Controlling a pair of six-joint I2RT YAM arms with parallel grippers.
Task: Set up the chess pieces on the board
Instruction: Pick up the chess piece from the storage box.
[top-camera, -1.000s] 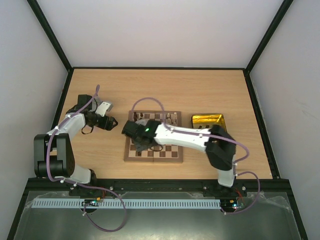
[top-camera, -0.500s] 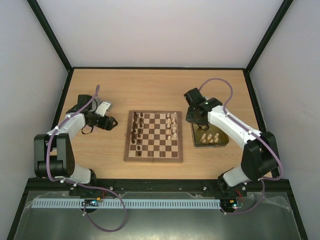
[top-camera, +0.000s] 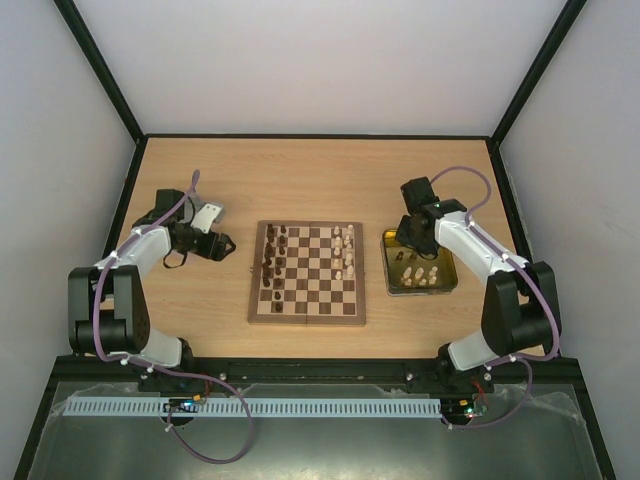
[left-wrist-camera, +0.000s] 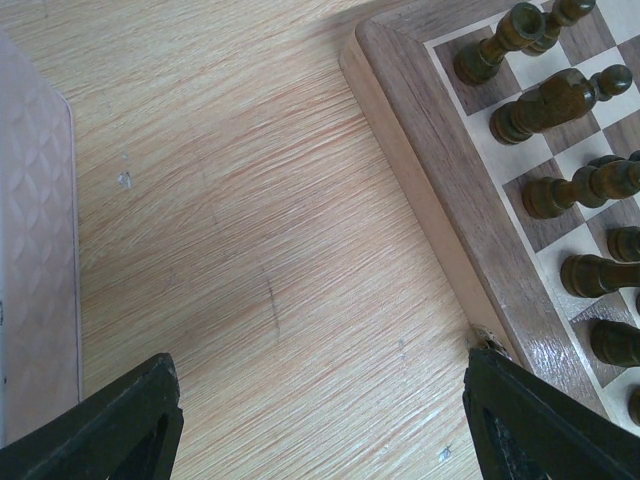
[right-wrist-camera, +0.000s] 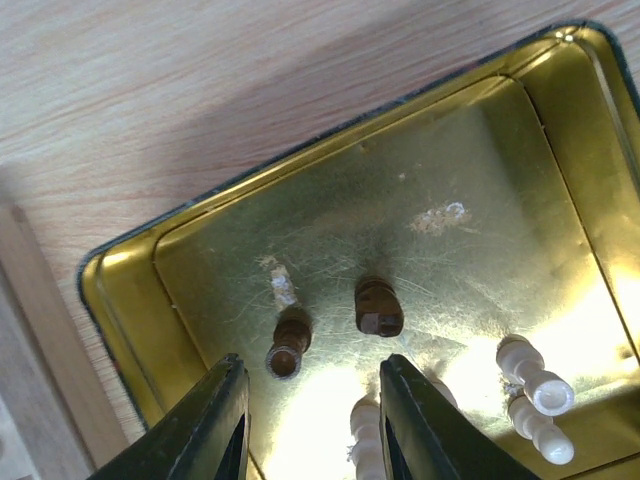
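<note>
Two arms flank the board (top-camera: 307, 302), which lies flat on the surface (top-camera: 300, 180). Dark pieces (top-camera: 272, 258) stand along the board's left files, running from its far edge toward the near one. Cream pieces (top-camera: 345, 250) stand along its right files, gathered toward the far edge.

Just left of the board's far-left corner hangs the left pincer (top-camera: 222, 245), low over bare wood. In its wrist view the jaws stand wide apart, released, with only wood grain between them. The board's edge (left-wrist-camera: 455, 250) sits just beside one fingertip (left-wrist-camera: 545, 420), and several dark pieces (left-wrist-camera: 555, 100) show on the squares past it.

Just right of the board, a narrow strip of surface away, sits a gold tray (top-camera: 447, 262). The right pincer (top-camera: 412, 243) hangs over the tray's far end, on the side nearest the board. Its wrist view shows the jaws partly parted, released, gripping nothing, with the tray's floor (right-wrist-camera: 470, 170) visible between them. Ahead of the fingertips two dark pieces rest in the tray: one (right-wrist-camera: 288, 345) close to a finger (right-wrist-camera: 195, 430), the other (right-wrist-camera: 378, 307) just beside it. Whether they stand or lie I cannot tell. More cream pieces (right-wrist-camera: 535, 390) lie on the tray's side away from the board, and one (right-wrist-camera: 365, 440) sits partly hidden against the other finger.
</note>
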